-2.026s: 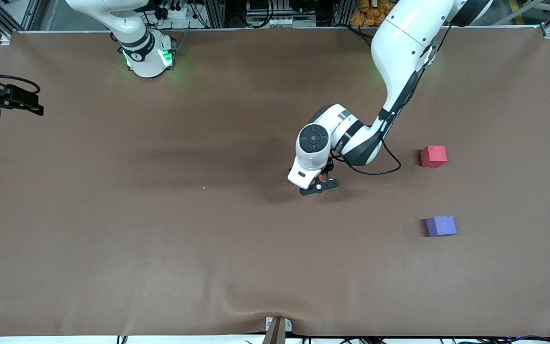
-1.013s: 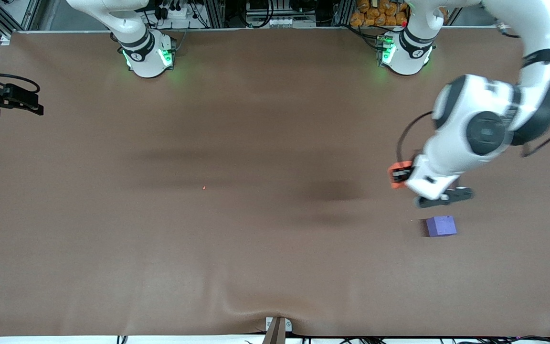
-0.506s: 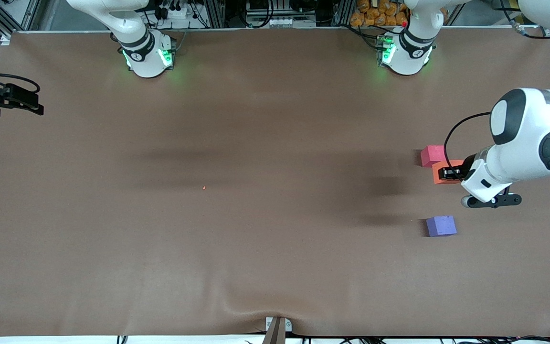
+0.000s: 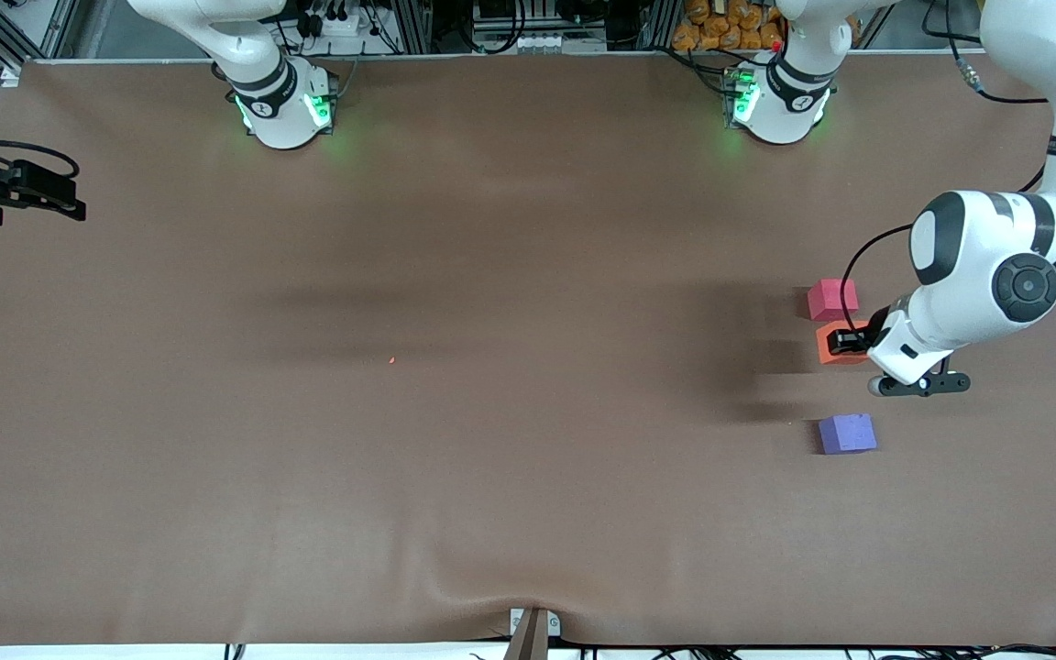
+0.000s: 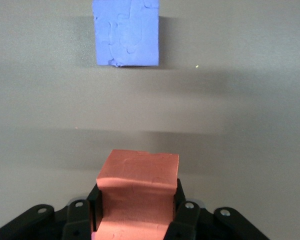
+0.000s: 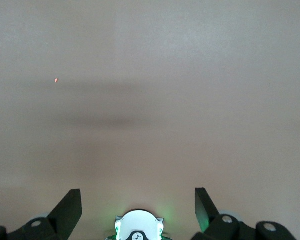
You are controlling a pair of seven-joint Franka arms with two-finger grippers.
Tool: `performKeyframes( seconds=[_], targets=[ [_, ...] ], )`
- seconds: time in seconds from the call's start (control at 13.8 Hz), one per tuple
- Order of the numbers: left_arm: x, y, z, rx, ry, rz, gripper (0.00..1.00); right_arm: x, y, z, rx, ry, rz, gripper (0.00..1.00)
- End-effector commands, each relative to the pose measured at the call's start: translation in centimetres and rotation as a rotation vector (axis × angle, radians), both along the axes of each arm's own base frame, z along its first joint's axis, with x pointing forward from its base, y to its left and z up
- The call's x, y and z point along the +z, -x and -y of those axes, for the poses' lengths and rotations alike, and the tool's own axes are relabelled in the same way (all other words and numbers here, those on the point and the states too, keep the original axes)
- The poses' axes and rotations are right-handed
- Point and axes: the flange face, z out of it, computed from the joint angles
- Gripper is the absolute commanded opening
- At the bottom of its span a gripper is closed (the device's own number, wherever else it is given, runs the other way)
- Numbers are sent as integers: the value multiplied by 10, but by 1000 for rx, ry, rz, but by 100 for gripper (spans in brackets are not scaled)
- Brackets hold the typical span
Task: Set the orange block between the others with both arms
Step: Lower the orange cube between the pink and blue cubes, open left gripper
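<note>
Orange block (image 4: 832,344): clamped between the closed fingers of the left gripper (image 4: 849,342), carried over the gap between the pinkish-red cube (image 4: 832,299) and the bluish-purple cube (image 4: 847,434), sitting much closer to the pinkish-red one. Handling, as a judgement: shift it toward the front camera until both gaps look equal, keep its faces square to the neighbours, lower it flat onto the table (image 4: 491,412), then let go. Right gripper (image 6: 138,207): fingers spread wide, empty, waiting high above bare table near its own base.
</note>
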Motion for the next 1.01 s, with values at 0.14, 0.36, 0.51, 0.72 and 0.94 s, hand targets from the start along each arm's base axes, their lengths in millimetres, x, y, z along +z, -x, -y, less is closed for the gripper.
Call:
performKeyframes(
  seconds=[0.14, 0.36, 0.51, 0.72, 0.94],
  targets=[
    [-43, -5, -37, 0, -31, 49, 0, 6, -1, -2, -9, 10, 8, 100],
    [-63, -7, -38, 7, -12, 63, 0, 6, -2, -5, -6, 3, 9, 100],
    [-68, -5, -36, 8, -11, 53, 0, 6, -2, -4, -7, 1, 12, 100],
    [-80, -2, -33, 5, -5, 34, 0, 6, -2, -4, -7, 1, 10, 100],
    [-85, -1, -31, 5, -2, 30, 0, 6, -3, -7, -1, 2, 13, 100]
  ],
)
